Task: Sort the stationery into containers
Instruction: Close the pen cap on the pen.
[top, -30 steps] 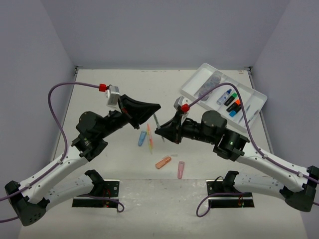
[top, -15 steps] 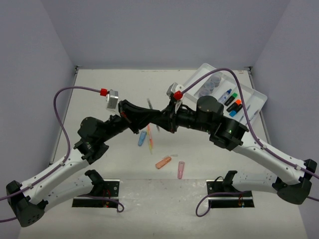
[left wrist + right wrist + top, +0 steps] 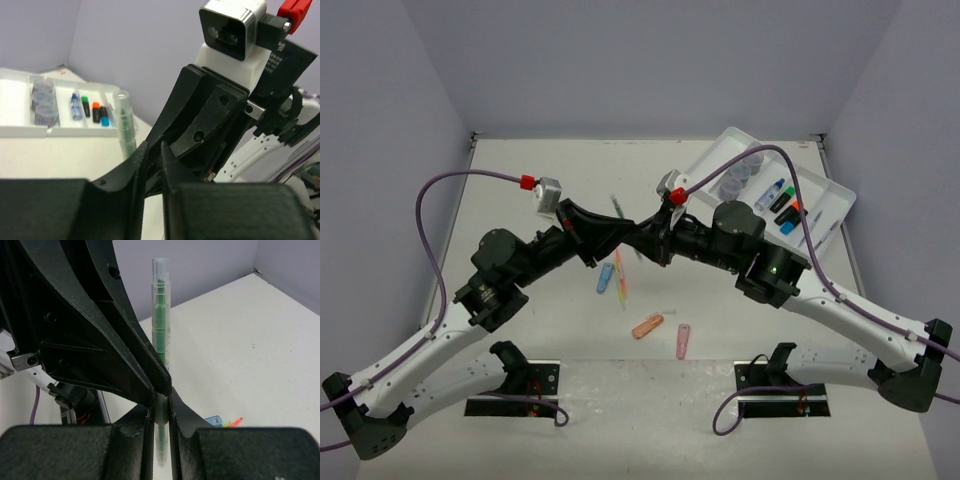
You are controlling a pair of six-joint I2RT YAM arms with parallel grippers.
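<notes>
— Where is the green pen (image 3: 160, 330)?

— We see it standing straight up in the right end effector (image 3: 159, 412). The two fingers there squeeze its lower part, and most of the pen sticks up above them.

— And the left end effector (image 3: 154, 147)?

— It meets the right one tip to tip, up off the bench (image 3: 540, 180). Its fingers have only a thin gap between them, and they reach the pen just above the right fingers. We cannot tell if they pinch it.

— Where is the white tray (image 3: 708, 178)?

— It is well behind the right end effector, off to the far right. It holds the round pots (image 3: 738, 175) and the highlighters (image 3: 785, 210).

— Is anything loose?

— Yes. A blue piece (image 3: 605, 278) lies on the bench just under the two end effectors. An orange piece (image 3: 647, 326) and a pink piece (image 3: 683, 340) lie nearer the arm bases.
</notes>
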